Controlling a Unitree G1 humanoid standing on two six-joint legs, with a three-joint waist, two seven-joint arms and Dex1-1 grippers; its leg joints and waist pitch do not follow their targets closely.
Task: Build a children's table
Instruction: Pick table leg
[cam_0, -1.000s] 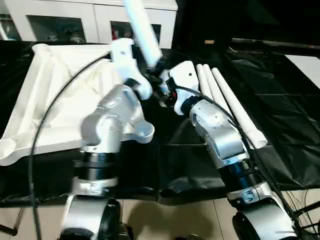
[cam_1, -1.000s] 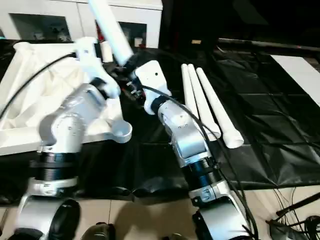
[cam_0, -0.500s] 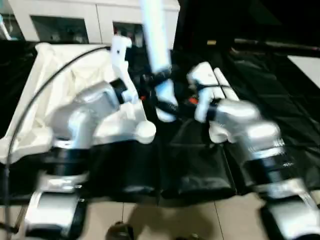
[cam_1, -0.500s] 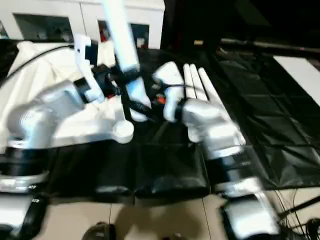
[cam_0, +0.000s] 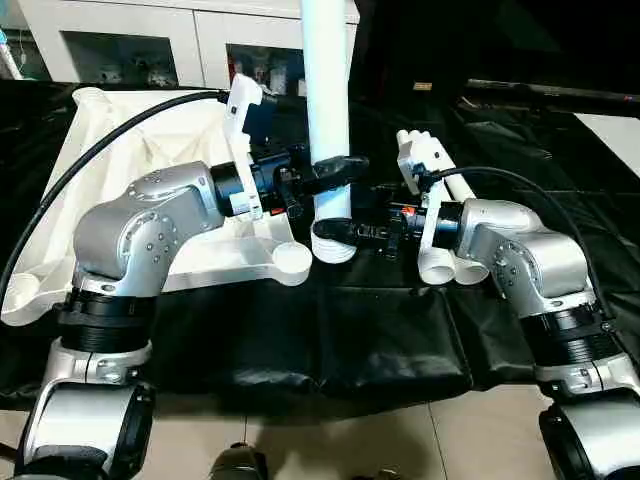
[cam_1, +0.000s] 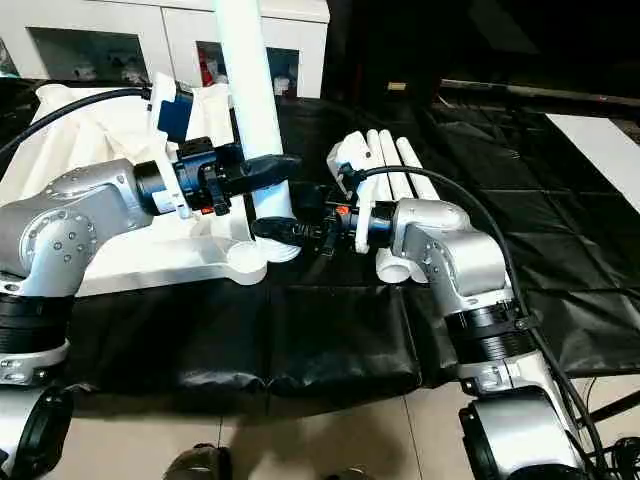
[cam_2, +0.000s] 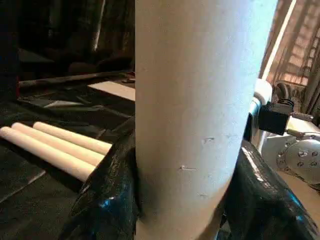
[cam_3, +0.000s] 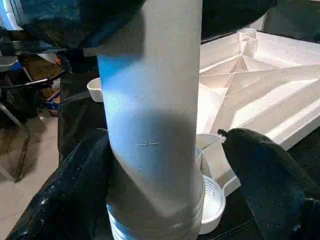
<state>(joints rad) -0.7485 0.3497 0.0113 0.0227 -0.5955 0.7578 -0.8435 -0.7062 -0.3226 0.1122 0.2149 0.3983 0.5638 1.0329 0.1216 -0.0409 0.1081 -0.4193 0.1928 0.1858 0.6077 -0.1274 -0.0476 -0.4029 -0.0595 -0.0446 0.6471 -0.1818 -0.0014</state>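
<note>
Now that the leg (cam_0: 326, 110) stands upright instead of tilted, the left hand (cam_0: 335, 168) holds it, while the right hand (cam_0: 345, 232) has opened around its lower end. The table top (cam_0: 130, 190) lies at 9 o'clock; its corner socket (cam_0: 292, 262) seems next.

Silver jointed forearms (cam_0: 140, 235), black ribbed wrist collars, black cables (looping), white wrist housings (cam_0: 418, 160)

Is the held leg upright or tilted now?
Upright: the leg rises straight between both grippers, left gripper clamped around it, its open end just beside the tabletop's corner socket.
</note>
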